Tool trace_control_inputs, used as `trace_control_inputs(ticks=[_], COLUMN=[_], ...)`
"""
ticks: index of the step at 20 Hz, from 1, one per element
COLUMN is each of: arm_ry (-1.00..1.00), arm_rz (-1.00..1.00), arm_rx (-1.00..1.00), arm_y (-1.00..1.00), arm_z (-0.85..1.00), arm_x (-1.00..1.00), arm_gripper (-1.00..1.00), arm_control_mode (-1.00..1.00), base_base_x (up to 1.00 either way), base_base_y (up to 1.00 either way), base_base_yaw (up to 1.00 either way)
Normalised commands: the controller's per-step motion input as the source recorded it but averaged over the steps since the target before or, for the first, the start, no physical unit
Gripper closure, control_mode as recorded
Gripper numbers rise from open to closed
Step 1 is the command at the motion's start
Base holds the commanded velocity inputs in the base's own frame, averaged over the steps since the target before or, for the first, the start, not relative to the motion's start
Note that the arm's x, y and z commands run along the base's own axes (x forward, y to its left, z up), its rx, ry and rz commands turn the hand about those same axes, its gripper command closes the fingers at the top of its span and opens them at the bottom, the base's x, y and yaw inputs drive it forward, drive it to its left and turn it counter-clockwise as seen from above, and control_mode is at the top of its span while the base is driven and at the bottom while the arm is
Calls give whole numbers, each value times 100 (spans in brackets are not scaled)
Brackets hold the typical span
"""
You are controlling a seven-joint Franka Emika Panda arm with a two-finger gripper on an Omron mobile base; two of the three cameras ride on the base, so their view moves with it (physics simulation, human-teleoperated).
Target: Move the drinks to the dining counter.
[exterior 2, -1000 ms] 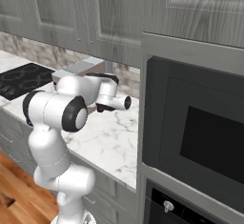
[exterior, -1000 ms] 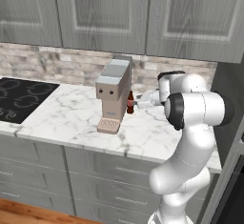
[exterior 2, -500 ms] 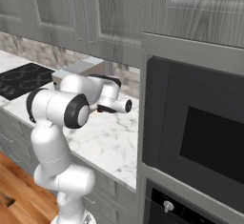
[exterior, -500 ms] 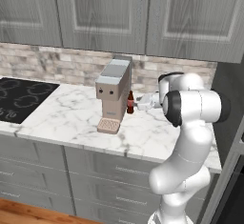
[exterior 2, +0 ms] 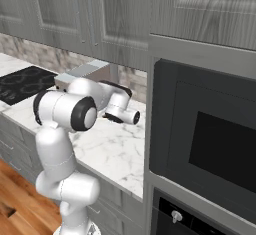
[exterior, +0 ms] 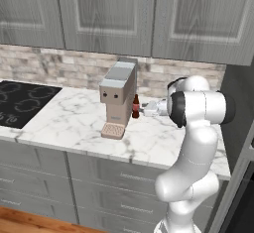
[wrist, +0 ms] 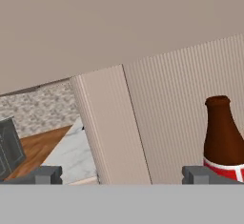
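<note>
Brown-red glass is what I am after: the beer bottle (wrist: 223, 139) stands just off my right fingertip in the hand view, upright, close against the ribbed side of the beige coffee machine (exterior: 118, 98). My end effector (wrist: 122, 174) is spread as wide as it goes and grips nothing; from the left base view it sits low over the surface, just right of the bottle. I judge this the approach to the first drink. Next I must shift sideways so the bottle's body stands between my fingertips, then press together without knocking it into the machine. White grey-veined marble surface (exterior: 163, 143) carries both, with a black cooktop (exterior: 20, 103) far left. Grey cabinets hang above, a brick backsplash behind, and a dark wall oven (exterior 2: 210, 144) stands to the right.
</note>
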Motion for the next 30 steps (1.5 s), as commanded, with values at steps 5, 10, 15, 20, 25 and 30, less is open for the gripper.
trace_control_inputs(ticks=[5, 10, 15, 20, 25, 30], arm_ry=[0, 0, 0, 0, 0, 0], arm_rz=[0, 0, 0, 0, 0, 0], arm_rx=[8, 6, 5, 2, 0, 0], arm_y=[-6, -4, 0, 0, 0, 0], arm_z=[-10, -6, -6, -6, -9, -10], arm_x=[5, 8, 16, 22, 26, 24], arm_gripper=[-100, -100, -100, -100, -100, -100], arm_control_mode=[-100, -100, -100, -100, -100, -100], base_base_x=[0, 0, 0, 0, 0, 0], base_base_y=[0, 0, 0, 0, 0, 0], base_base_yaw=[0, 0, 0, 0, 0, 0])
